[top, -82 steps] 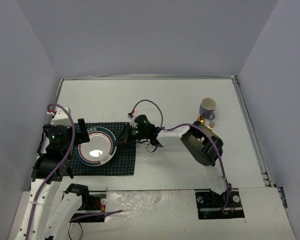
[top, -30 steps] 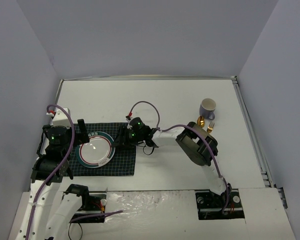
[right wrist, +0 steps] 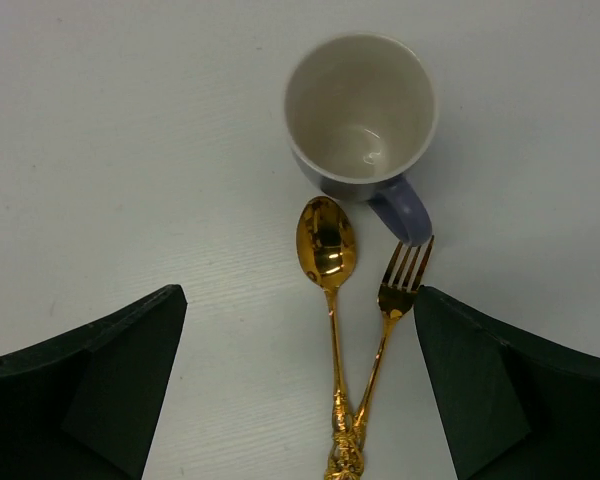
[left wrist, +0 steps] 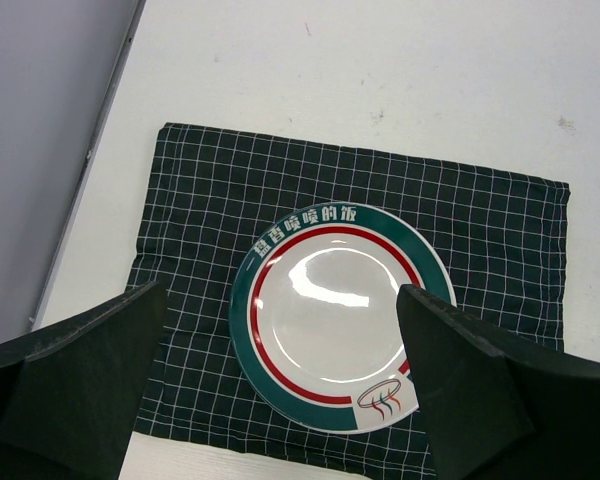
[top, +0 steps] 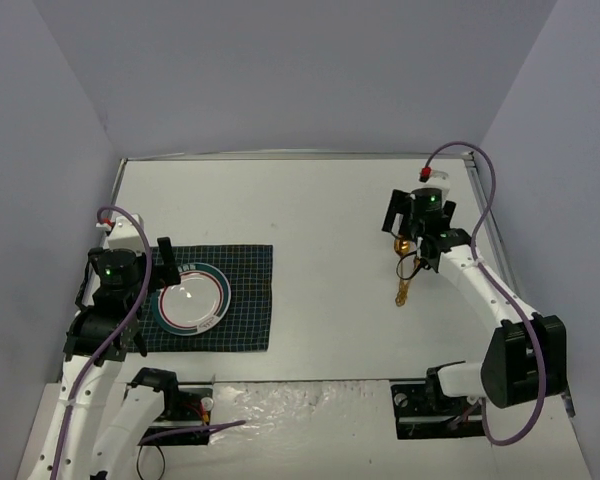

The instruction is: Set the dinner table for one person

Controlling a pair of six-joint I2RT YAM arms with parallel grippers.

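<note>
A white plate [left wrist: 330,310] with a green and red rim lies flat on the dark green checked cloth [left wrist: 210,190], at the left of the dinner table [top: 320,220]. My left gripper [left wrist: 280,330] hovers open above the plate, one finger on each side, touching nothing. At the far right my right gripper [right wrist: 300,310] hangs open above a gold spoon [right wrist: 326,245] and gold fork [right wrist: 400,280], whose handles cross near the bottom. An empty lilac mug [right wrist: 360,105] stands just beyond them, its handle by the fork tines. In the top view the right gripper [top: 420,228] hides the mug.
The table's metal rim [top: 500,260] runs close to the right of the cutlery handles [top: 404,288]. Grey walls enclose the far side and both flanks. The arm bases sit at the near edge.
My right arm has swung from the plate's right edge across to the far right, above the mug and cutlery, and its jaws have opened. The plate now lies free on the cloth. Left arm unmoved.
</note>
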